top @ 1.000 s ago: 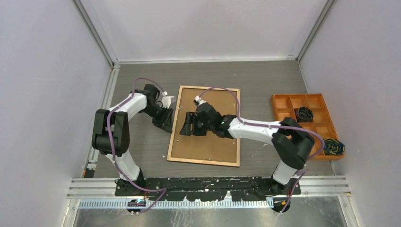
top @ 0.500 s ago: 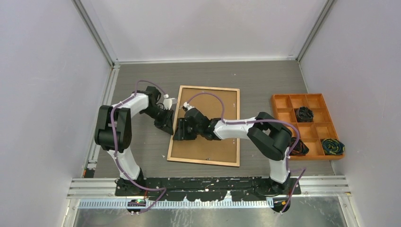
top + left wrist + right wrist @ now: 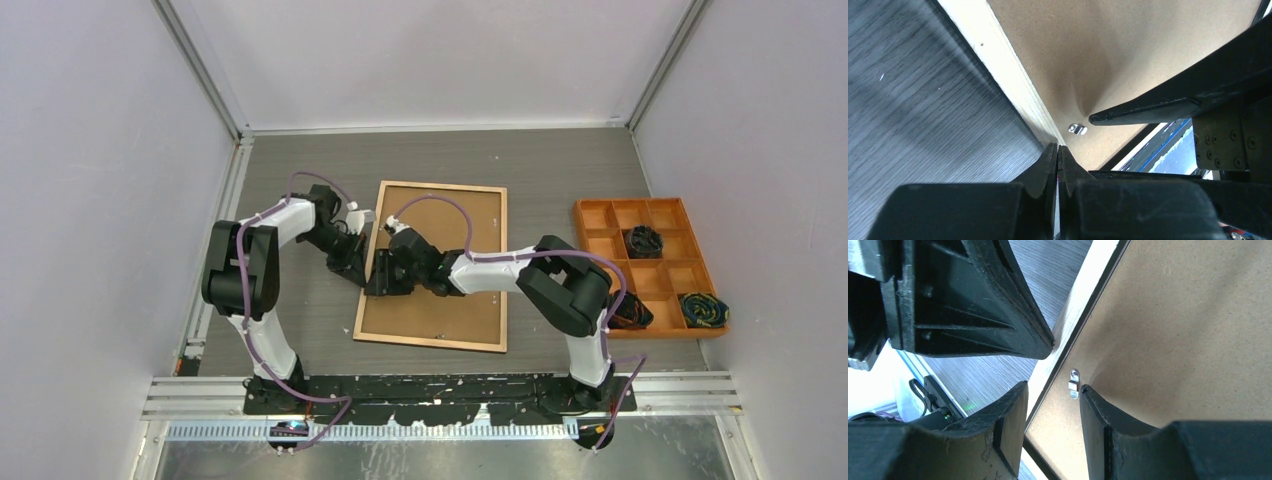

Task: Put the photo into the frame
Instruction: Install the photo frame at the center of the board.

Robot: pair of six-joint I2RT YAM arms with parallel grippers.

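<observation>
The frame (image 3: 430, 343) lies back up on the table, its light wood rim (image 3: 1003, 65) around the brown backing board (image 3: 450, 310). The photo is hidden. My left gripper (image 3: 357, 268) is shut, its tips (image 3: 1058, 146) resting at the frame's left rim. My right gripper (image 3: 382, 280) is open just beside it, and its fingers straddle the left rim (image 3: 1083, 295) and a small metal clip (image 3: 1074, 383) on the board. In the left wrist view the same clip (image 3: 1077, 129) sits just beyond my shut tips, under a right finger (image 3: 1158, 105).
An orange compartment tray (image 3: 578, 225) stands at the right with dark bundles (image 3: 643, 240) in some cells. The two grippers almost touch at the frame's left edge. Grey walls close in the table on three sides.
My right arm has reached left across the board to the frame's left rim and narrowed its jaws. My left gripper has closed and edged toward that rim.
</observation>
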